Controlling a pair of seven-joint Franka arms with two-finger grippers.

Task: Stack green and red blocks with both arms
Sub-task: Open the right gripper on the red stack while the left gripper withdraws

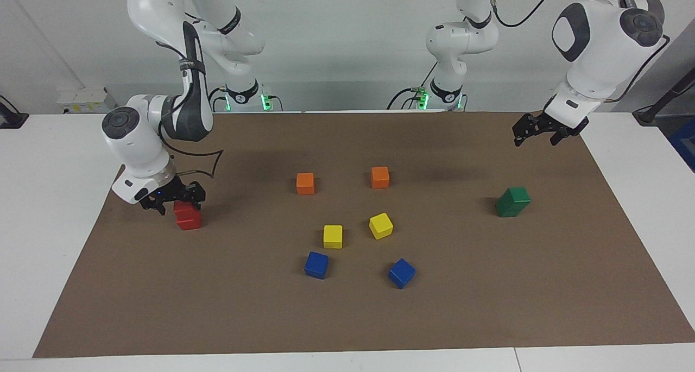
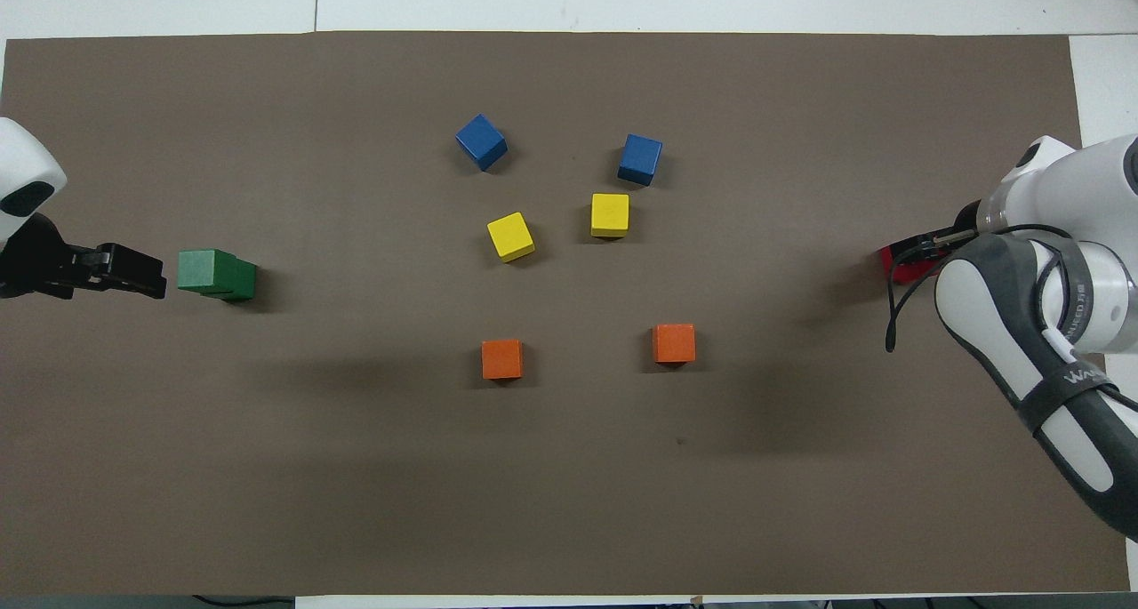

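Observation:
Two red blocks [image 1: 188, 216] stand stacked on the brown mat toward the right arm's end; in the overhead view only a sliver of the red stack [image 2: 896, 268] shows past the arm. My right gripper [image 1: 175, 202] sits low at the top red block, open, its fingers beside that block. Two green blocks [image 1: 512, 201] stand stacked toward the left arm's end, the upper one slightly offset; from overhead the green stack [image 2: 216, 274] is plain. My left gripper [image 1: 544, 133] hangs open and empty in the air over the mat, apart from the green stack [image 2: 133, 273].
In the mat's middle lie two orange cubes [image 1: 305, 183] [image 1: 380, 177], two yellow cubes [image 1: 333, 236] [image 1: 381, 225] and two blue cubes [image 1: 316, 264] [image 1: 402, 273]. White table surface [image 1: 49, 225] surrounds the mat.

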